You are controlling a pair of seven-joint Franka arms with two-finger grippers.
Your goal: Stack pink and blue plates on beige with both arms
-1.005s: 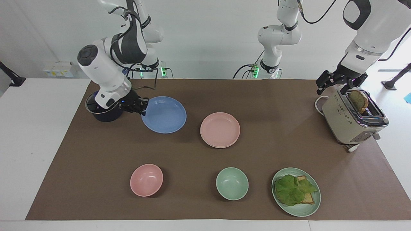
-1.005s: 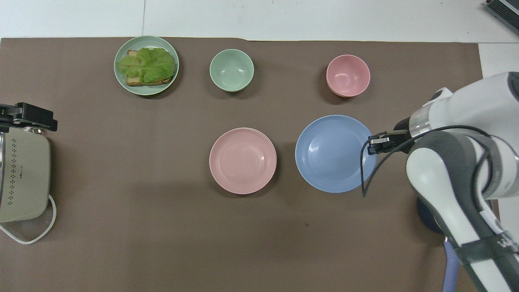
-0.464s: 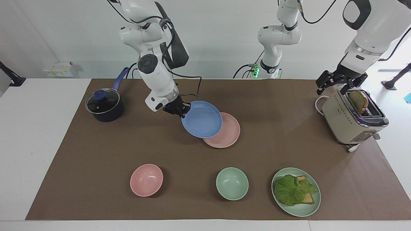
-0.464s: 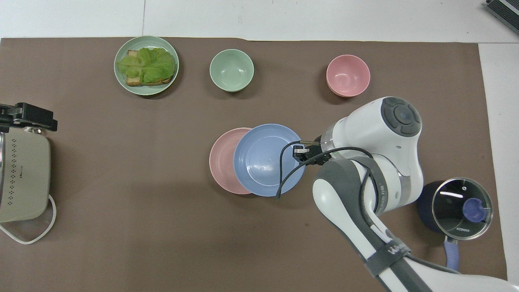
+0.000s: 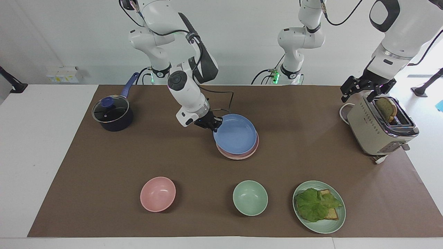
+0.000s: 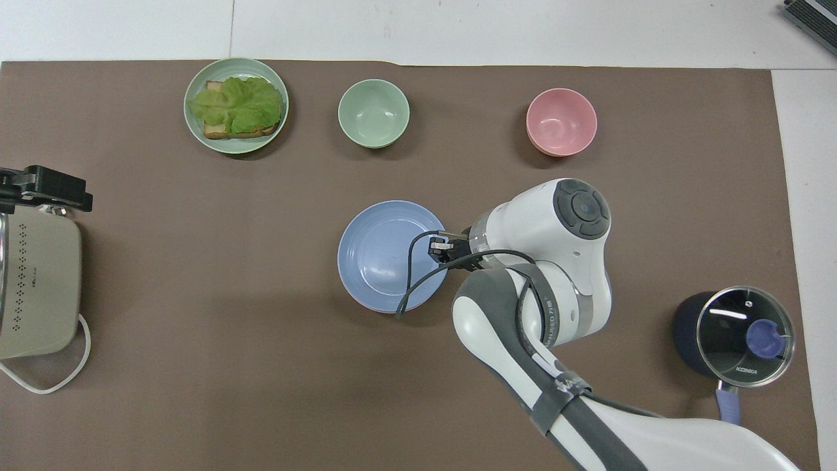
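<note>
Now the shallow matte blue plate point(image 5: 235, 134) is held by its rim in the clamped right gripper point(image 5: 211, 124) over the pale pink plate point(image 5: 238, 155); released off-centre, it could slide askew. The left gripper point(image 5: 367, 88) waits wide above the beige toaster point(image 5: 377, 133).

Matt blue plate point(image 5: 235, 134) over matt pink plate point(image 5: 238, 155), smooth brown paper-like table cover point(image 5: 104, 166), glossy glass-lidded saucepan point(image 5: 112, 113), satin beige metal toaster point(image 5: 377, 129), chrome top.
</note>
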